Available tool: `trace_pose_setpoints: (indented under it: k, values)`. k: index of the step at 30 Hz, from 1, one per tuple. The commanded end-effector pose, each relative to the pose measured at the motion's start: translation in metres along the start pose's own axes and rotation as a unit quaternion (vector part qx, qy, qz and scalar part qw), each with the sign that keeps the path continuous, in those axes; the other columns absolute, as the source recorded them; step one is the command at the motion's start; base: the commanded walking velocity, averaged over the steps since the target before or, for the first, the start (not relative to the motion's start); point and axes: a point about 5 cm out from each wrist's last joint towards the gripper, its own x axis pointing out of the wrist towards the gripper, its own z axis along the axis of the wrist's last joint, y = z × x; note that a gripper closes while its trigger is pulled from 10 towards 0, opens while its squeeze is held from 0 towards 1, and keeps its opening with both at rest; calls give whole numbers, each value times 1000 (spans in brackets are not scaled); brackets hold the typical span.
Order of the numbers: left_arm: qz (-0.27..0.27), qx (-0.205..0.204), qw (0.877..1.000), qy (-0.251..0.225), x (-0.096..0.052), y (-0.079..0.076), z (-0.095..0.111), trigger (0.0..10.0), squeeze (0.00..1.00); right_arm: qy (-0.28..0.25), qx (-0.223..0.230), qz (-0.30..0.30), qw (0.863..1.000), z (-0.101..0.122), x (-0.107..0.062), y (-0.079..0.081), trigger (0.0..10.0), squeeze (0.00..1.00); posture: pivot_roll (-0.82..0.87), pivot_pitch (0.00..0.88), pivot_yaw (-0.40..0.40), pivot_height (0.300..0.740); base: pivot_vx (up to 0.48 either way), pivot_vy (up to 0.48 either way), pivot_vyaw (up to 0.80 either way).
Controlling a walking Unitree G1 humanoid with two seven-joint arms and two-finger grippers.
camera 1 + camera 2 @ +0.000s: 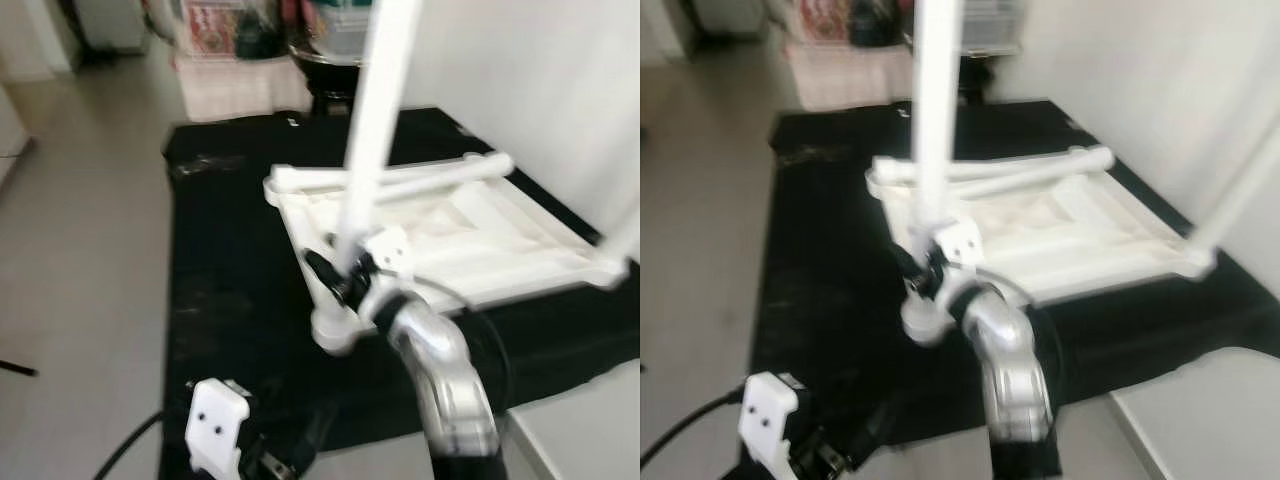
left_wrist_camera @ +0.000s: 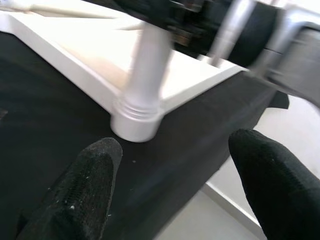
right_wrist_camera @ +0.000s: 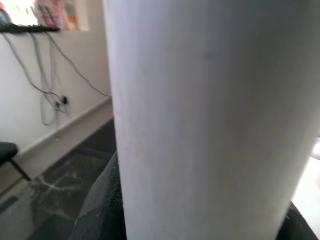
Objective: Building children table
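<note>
A white children's table top point(image 1: 500, 235) lies upside down on a black cloth. One white leg point(image 1: 372, 130) stands upright in the socket point(image 1: 335, 330) at the near left corner. My right gripper point(image 1: 342, 268) is shut around this leg low down; in the right wrist view the leg point(image 3: 200, 110) sits close between the fingers. A second leg point(image 1: 400, 178) lies across the far edge of the top. A third leg point(image 1: 1240, 190) rises at the right corner. My left gripper point(image 2: 175, 190) is open, low over the cloth, a short way from the socket point(image 2: 135, 122).
The black cloth point(image 1: 230, 270) covers a work table under the table top. Pale floor point(image 1: 80, 250) runs along the left. A white wall point(image 1: 540, 70) stands close on the right. Shelves and bags point(image 1: 240, 50) stand at the back. A black cable point(image 1: 130, 445) trails at the lower left.
</note>
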Motion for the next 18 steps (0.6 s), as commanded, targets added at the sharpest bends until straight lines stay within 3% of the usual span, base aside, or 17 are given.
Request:
trace_pose_setpoints:
  k: [1,2,3,6,7,9,10,11,12,14,16,17,18]
  values:
    - [-3,-4,1000,14,-1,1,-4,10000,0,93,3,-46,995,-35,-13,-7,0,0,16,165,-36,740,0,0,0]
    - [-4,-4,1000,14,-1,1,-4,10000,0,85,-2,-33,996,-31,-12,-2,0,0,14,163,-33,740,0,0,0]
    - [-7,-4,1000,14,2,4,-5,10000,0,88,-3,-1,996,-31,-1,5,9059,0,18,121,-37,740,0,0,0]
    - [-8,-4,1000,14,4,6,-6,10000,0,91,-4,18,996,-31,6,10,9059,0,18,120,-37,740,0,0,0]
    - [-7,-4,1000,12,6,8,-6,10000,0,82,2,53,995,-27,13,15,10000,0,17,114,-39,740,0,0,0]
    - [-7,-4,1000,12,6,8,-6,10000,0,82,2,53,995,-27,13,15,10000,0,17,114,-39,740,0,0,0]
    - [-4,-3,1000,10,7,10,-6,10000,0,67,23,75,995,-20,18,18,10000,1000,22,112,-43,740,0,0,0]
    - [-1,-3,1000,8,7,10,-6,10000,0,35,38,159,986,-6,24,20,10000,1000,26,113,-48,740,0,0,0]
    - [-1,-3,1000,8,7,10,-6,10000,0,35,38,159,986,-6,24,20,10000,1000,26,113,-48,740,0,0,0]
    - [0,-3,1000,6,7,9,-6,10000,0,-1,31,263,964,14,26,18,10000,941,31,114,-50,740,0,0,0]
    - [0,-3,1000,6,7,9,-6,10000,0,-1,31,263,964,14,26,18,10000,941,31,114,-50,740,0,0,0]
    - [-2,-4,1000,6,6,7,-5,10000,0,4,-3,331,944,17,26,9,10000,0,39,127,-51,740,0,0,0]
    - [-2,-4,1000,6,6,7,-5,10000,0,4,-3,331,944,17,26,9,10000,0,39,127,-51,740,0,0,0]
